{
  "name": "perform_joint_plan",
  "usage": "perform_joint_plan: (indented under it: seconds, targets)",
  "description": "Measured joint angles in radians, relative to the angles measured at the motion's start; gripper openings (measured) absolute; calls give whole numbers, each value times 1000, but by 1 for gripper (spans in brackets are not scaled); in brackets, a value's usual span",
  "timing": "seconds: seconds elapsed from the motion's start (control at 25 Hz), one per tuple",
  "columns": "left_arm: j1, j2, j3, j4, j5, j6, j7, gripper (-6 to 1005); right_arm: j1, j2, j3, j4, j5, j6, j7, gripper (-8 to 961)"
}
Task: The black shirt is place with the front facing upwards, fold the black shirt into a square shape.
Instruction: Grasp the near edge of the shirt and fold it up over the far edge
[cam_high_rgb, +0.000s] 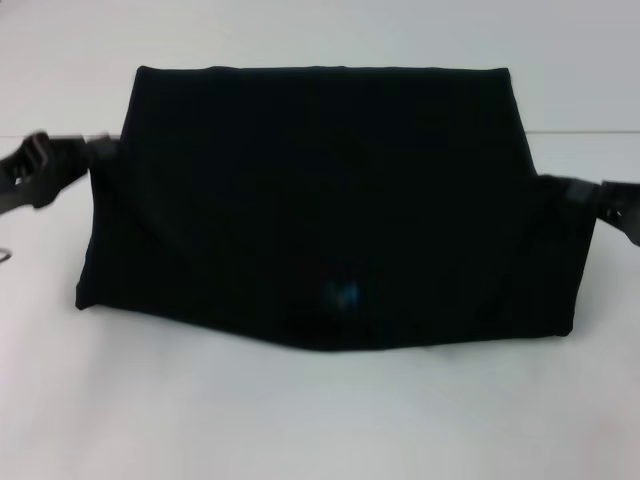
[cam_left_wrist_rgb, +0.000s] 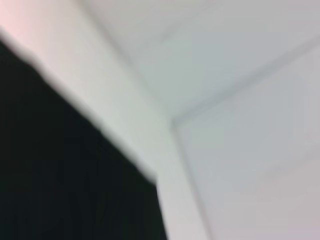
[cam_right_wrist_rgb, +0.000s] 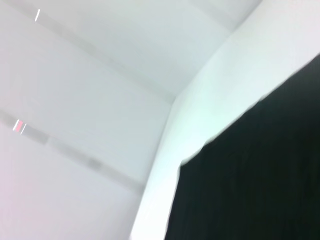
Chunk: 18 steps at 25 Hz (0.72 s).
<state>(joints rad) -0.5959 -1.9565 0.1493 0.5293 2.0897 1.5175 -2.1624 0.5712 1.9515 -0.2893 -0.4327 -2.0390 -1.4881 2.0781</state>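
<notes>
Large plain black cloth shirt (cam_high_rgb: 320, 200), folded into a wide block, centre of white table (cam_high_rgb: 320, 420), small blue label (cam_high_rgb: 345, 292) near 6 o'clock edge. Left gripper (cam_high_rgb: 95, 160) touches its 9 o'clock edge, right gripper (cam_high_rgb: 580, 195) its 3 o'clock edge; finger state on both: closed on the cloth.

Black shirt (cam_high_rgb: 320, 200): soft matt cloth, smooth, without sheen. Counter (cam_high_rgb: 320, 420): white, smooth, matt finish. Left pincer (cam_high_rgb: 85, 160) and right pincer (cam_high_rgb: 575, 195): black, hard-looking, faintly glossy; metal or plastic not discernible.
</notes>
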Motion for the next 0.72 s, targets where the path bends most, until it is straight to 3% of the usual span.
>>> perform_joint_plan:
  seconds: [0.04,0.08,0.12,0.32,0.44,0.72]
  targets:
    - [3,-12,0,-18,-51,-46,34,50,-2,18,0,3,32,55,-17,22]
    - [6,-22,0,-32,-87,-78,63,51,1,56,0,6,67,151,-57,22]
    - [9,-42,0,-48,-141,-132,106,53,1,56,0,6,67,151,-57,22]
    - [13,-103,-1,-68,-293,-254,234,60,30,125,-4,25,134,328,-188,22]
    - [14,-122,4,-72,-344,-293,284,64,47,132,-6,64,166,385,-251,22]
    - [-20,-126,10,-92,-361,-380,346,75,91,133,-5,78,228,443,-325,23]
